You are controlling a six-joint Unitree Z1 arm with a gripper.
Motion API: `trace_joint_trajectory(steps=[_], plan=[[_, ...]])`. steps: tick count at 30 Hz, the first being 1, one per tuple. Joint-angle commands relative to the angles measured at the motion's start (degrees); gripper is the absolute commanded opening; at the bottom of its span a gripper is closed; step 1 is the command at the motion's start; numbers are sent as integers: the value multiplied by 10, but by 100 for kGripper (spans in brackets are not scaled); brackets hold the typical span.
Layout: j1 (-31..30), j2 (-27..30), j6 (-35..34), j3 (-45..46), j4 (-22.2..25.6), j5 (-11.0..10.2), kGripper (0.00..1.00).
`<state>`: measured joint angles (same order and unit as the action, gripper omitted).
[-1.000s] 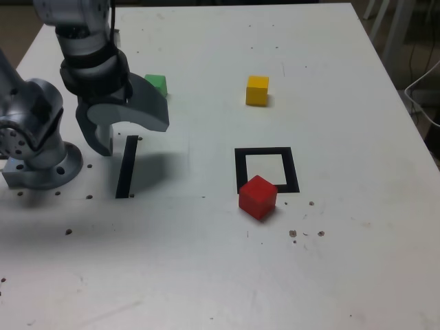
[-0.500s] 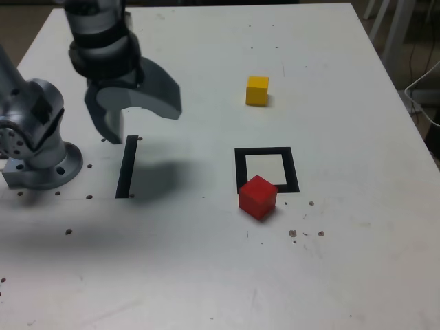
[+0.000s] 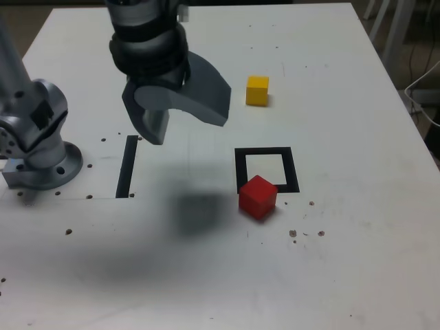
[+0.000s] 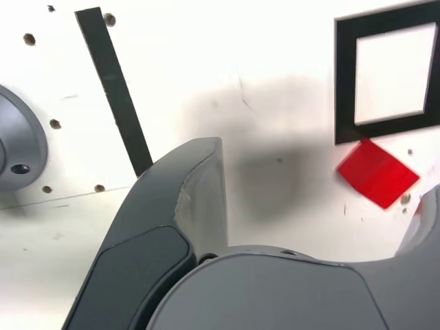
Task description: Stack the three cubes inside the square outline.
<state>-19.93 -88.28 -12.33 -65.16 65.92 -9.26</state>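
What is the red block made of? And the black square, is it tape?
The red block looks like painted wood or plastic: flat, dull colour, crisp edges; the pictures can't say which. The black square lies flat on the table with a slight sheen, so probably tape or paint.

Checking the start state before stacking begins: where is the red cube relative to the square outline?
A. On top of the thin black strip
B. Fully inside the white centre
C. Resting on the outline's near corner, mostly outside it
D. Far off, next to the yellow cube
C: the red cube overlaps the near corner of the square outline at the exterior view's left, its body mostly outside the still-bare white centre.
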Motion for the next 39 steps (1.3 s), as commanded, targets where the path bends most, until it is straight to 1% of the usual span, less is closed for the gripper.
trace_joint_trajectory(steps=[1, 7, 11, 18, 29, 34, 39], plan=[[-11, -20, 5, -22, 16, -2, 99], [-37, -76, 32, -83, 48, 1, 99], [-50, -112, 71, -124, 57, 1, 99], [-54, -154, 114, -148, 67, 0, 99], [-54, -224, 127, -179, 69, 3, 99], [-54, -247, 130, -191, 65, 3, 95], [-54, -259, 132, -194, 59, 5, 91]])
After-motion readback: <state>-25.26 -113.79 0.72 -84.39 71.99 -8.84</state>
